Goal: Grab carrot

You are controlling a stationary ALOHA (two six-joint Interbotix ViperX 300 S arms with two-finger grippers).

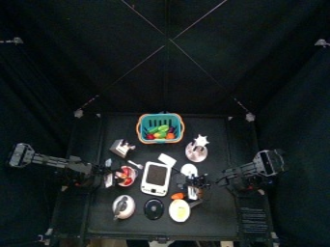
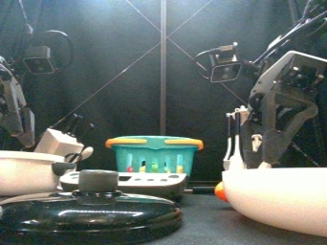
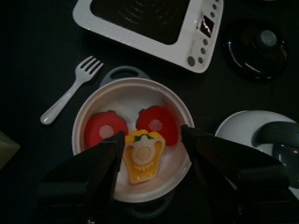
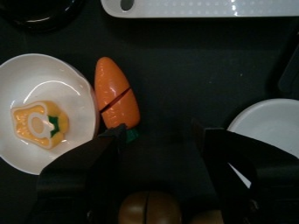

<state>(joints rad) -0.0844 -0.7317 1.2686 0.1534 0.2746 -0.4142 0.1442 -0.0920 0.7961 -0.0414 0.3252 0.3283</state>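
The carrot [image 4: 117,92] is a stubby orange toy with a cut line and a green end. It lies on the black table between a white bowl [image 4: 24,74] and a white plate [image 4: 274,131]. My right gripper [image 4: 163,153] hangs just over its green end, open, with nothing between the jaws. From above, the carrot [image 1: 195,194] lies just in front of the right gripper [image 1: 210,181]. In the front view an orange tip [image 2: 220,190] shows beside the big white bowl [image 2: 274,196]. My left gripper [image 3: 158,171] stands open over a white pot [image 3: 100,96] holding red slices and a yellow piece.
A white rectangular device [image 1: 156,176] lies mid-table, with the green basket [image 1: 160,125] behind it. A black lid [image 1: 153,208] lies at the front. The bowl next to the carrot holds a yellow piece [image 4: 38,121]. A white fork [image 3: 70,87] lies beside the left pot.
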